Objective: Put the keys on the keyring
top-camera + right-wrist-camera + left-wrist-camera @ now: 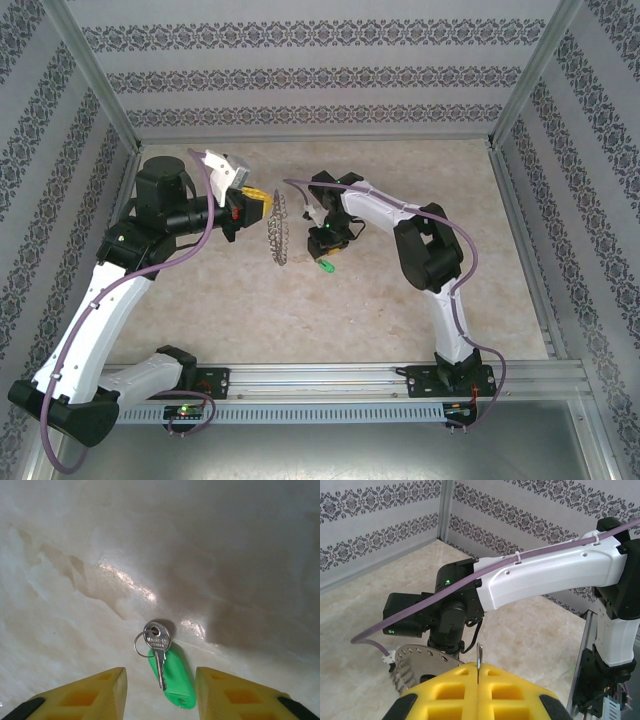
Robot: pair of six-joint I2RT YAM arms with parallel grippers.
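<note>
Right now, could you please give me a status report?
Left gripper shut on keyring, held upright. Right gripper open, straddling key on table. Nothing in the way.

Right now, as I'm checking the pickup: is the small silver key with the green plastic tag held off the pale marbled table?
No, the key lies flat on the table, untouched, within the open right gripper.
</note>
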